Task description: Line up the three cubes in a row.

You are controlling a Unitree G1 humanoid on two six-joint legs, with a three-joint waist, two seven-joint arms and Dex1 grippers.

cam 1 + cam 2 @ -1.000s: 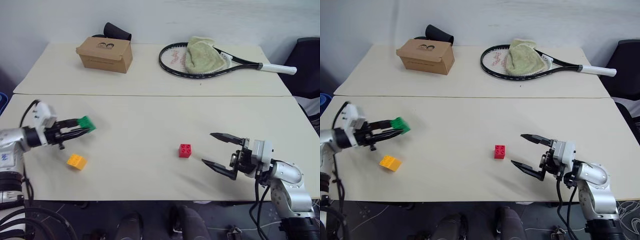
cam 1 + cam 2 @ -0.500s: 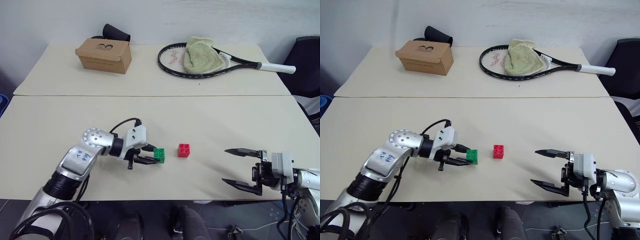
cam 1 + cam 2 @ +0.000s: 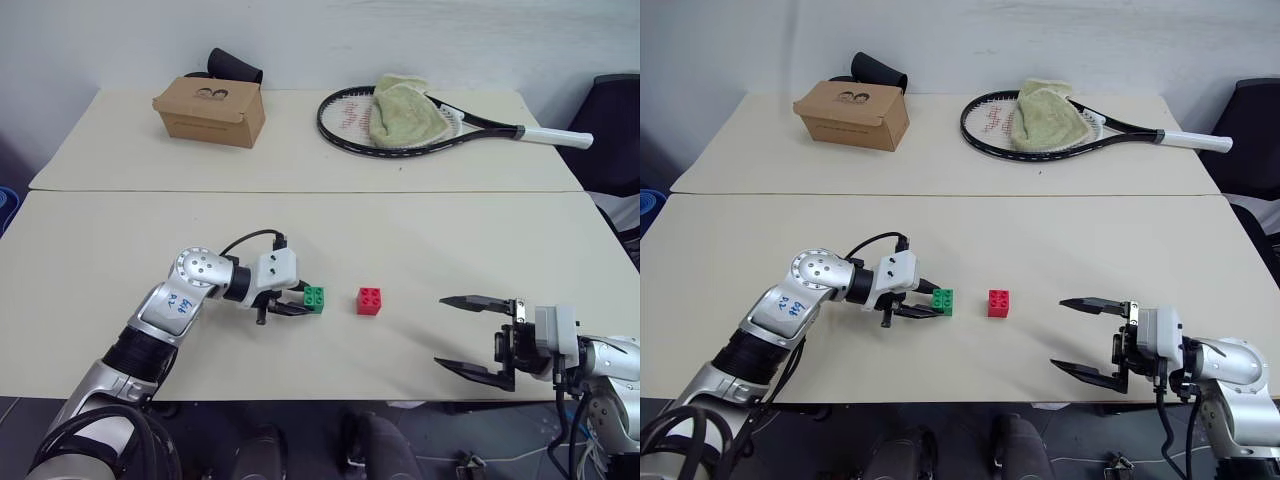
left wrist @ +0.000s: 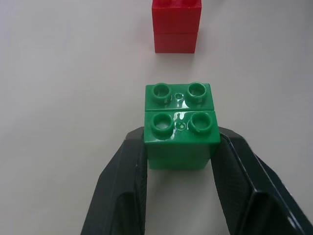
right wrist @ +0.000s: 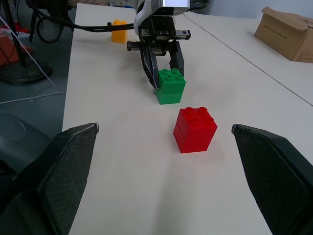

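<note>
Two cubes: the green cube [image 3: 314, 298] is seen set on the table [image 3: 420, 230] just beside the red cube [image 3: 369, 300], apparently to start the row.
Right gripper [image 3: 462, 336]: held nearest, spread wide and empty, well apart from the red cube.
Left gripper [image 3: 923, 300]: clamped on the green cube's sides, not yet released.
Yellow cube [image 5: 118, 30]: seen apart beyond the left arm, yet to be placed.
Far table: a cardboard box [image 3: 210, 109] and a racket [image 3: 440, 120] are left aside.

Two cream-topped tables [image 3: 300, 165] stand pushed together against a plain white wall [image 3: 320, 40]. A black chair [image 3: 615, 130] stands at the far right, beside the rear table.
</note>
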